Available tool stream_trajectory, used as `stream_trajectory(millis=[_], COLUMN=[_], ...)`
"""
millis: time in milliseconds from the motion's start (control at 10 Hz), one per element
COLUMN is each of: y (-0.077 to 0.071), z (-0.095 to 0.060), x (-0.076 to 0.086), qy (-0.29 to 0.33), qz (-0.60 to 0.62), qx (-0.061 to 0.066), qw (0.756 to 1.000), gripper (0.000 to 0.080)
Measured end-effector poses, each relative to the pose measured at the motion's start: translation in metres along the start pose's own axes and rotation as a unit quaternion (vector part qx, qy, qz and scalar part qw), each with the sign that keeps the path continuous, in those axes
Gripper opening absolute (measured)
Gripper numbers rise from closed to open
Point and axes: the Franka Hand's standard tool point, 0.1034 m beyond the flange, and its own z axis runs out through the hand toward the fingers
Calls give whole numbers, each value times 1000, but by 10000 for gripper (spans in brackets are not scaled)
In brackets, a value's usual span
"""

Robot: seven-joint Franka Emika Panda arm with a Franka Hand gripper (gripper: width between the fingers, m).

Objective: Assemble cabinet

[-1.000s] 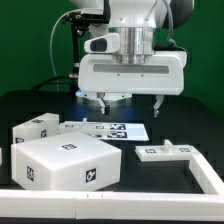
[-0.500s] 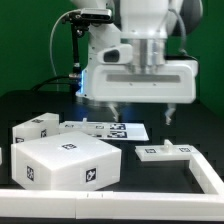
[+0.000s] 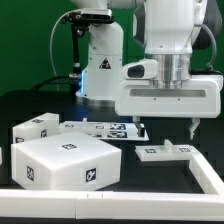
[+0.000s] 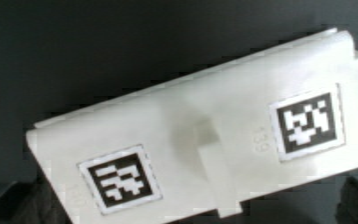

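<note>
The pincer (image 3: 167, 131) is hanging wide open on the exterior view's right, its two fingers (image 3: 192, 128) standing far apart and gripping nothing. It is hovering just above a flat cabinet panel (image 3: 163, 152) that is lying on the black desk (image 3: 20, 105). In the wrist view, this panel (image 4: 176, 110) is filling most of the picture, showing two square tags (image 4: 306, 122) and a small raised ridge between them. The big boxy cabinet body (image 3: 65, 165) is sitting well apart, toward the exterior view's left, with a smaller cabinet block (image 3: 35, 128) just behind it. The marker board (image 3: 110, 129) is lying between the block and the panel.
</note>
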Motion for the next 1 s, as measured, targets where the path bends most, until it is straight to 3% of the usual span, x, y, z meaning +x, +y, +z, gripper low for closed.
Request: stream_trajectory(millis=[200, 400, 500, 600, 800, 900, 1000], y=[-5, -4, -4, -4, -4, -4, -4], z=[21, 21, 21, 21, 21, 21, 21], x=[-3, 2, 2, 2, 2, 2, 2], qy=[1, 11, 11, 11, 11, 11, 11], qz=[-7, 0, 0, 0, 0, 0, 0], qx=[-4, -2, -2, -2, -2, -2, -2], qw=[1000, 1000, 1000, 1000, 1000, 1000, 1000], gripper=[796, 796, 657, 657, 383, 383, 199])
